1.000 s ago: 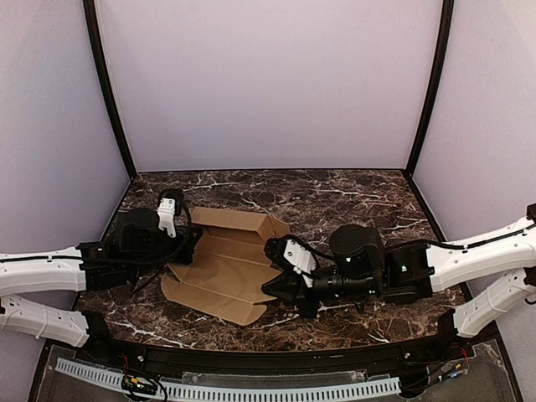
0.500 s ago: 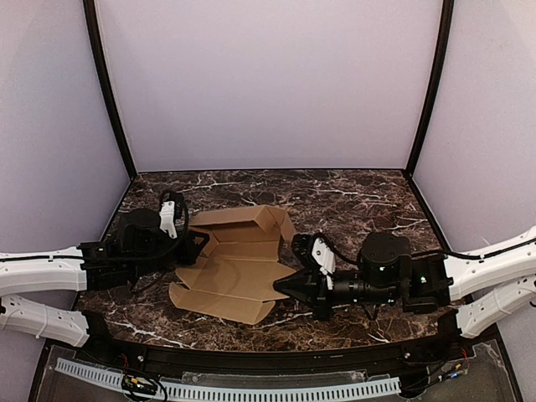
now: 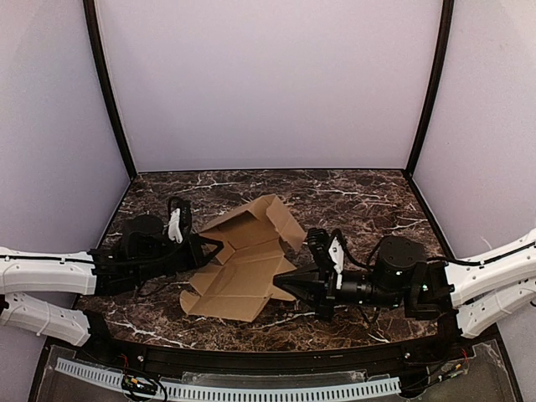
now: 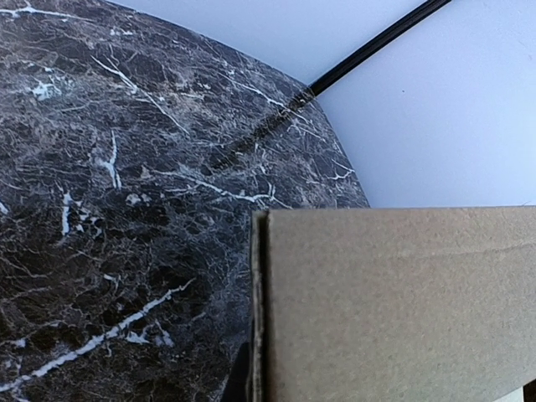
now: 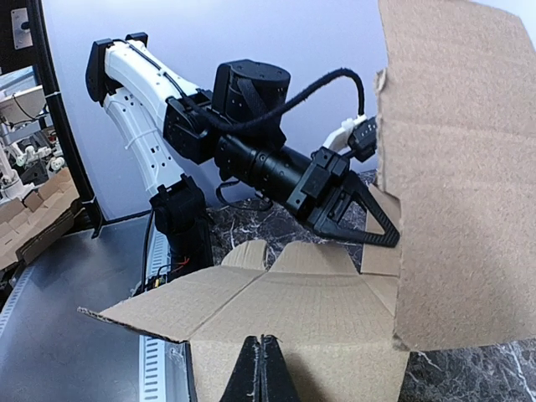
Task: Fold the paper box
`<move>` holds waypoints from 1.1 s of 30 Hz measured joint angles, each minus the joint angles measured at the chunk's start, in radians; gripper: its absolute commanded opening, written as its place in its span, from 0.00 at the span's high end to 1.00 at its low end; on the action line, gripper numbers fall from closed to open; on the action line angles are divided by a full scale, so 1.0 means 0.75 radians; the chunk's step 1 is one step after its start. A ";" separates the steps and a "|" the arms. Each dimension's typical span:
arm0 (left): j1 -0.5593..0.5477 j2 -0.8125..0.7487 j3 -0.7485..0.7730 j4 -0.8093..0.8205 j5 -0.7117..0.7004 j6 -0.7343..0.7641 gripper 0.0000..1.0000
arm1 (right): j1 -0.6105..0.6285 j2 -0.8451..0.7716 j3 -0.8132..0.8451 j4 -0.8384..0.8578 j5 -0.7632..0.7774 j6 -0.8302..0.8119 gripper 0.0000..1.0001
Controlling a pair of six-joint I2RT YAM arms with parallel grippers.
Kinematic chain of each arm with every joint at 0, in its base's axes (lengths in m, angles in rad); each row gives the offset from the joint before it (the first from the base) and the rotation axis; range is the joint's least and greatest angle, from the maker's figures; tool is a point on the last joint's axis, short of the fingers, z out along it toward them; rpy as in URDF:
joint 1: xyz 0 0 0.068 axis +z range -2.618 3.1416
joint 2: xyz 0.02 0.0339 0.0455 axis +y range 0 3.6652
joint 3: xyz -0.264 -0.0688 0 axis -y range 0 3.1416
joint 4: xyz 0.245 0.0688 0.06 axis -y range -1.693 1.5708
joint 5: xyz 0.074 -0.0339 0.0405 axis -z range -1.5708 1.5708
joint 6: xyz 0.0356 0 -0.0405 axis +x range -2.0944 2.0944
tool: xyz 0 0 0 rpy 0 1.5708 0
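So your paper box (image 3: pixel 243 260) is sitting around the middle of the table (image 3: pixel 352 197), a bit closer to the near edge, and it's only half formed: base panels low, back panel (image 3: pixel 272 219) tipped up toward the far edge. You've got it pinned from both sides, which makes sense, since one arm alone would just drag the sheet around. The left gripper (image 3: pixel 203 248) has its jaws pressed together on the left edge of the cardboard, acting as the anchor. The right gripper (image 3: pixel 285 281) is also closed tight, and from its wrist view it looks like it's just up against the base panel

Compared with a second ago: the sheet was lying flatter and further left, with your right gripper just reaching its right edge. Now that arm has risen a little, the whole piece has swung round, and the back panel stands a lot higher
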 measured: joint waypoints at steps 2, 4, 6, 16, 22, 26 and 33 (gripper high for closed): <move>0.000 0.022 -0.015 0.038 0.036 -0.035 0.99 | 0.001 0.000 0.000 0.022 0.000 0.001 1.00; 0.000 0.034 -0.026 0.066 0.063 -0.058 0.99 | 0.001 -0.001 -0.001 0.031 0.001 0.001 1.00; 0.000 0.036 -0.030 0.078 0.075 -0.066 0.99 | 0.001 -0.008 -0.001 0.028 0.002 0.001 1.00; -0.001 -0.079 -0.029 0.013 -0.001 0.135 0.99 | 0.001 -0.262 0.005 -0.238 0.013 -0.044 0.95; -0.001 -0.156 -0.029 -0.045 -0.078 0.342 0.99 | 0.001 -0.395 0.096 -0.524 -0.010 -0.105 0.76; -0.001 -0.178 -0.029 -0.072 -0.087 0.461 0.99 | 0.001 -0.448 0.177 -0.668 0.002 -0.140 0.61; -0.001 -0.227 -0.027 -0.133 -0.086 0.614 0.99 | 0.001 -0.367 0.359 -0.830 0.063 -0.189 0.51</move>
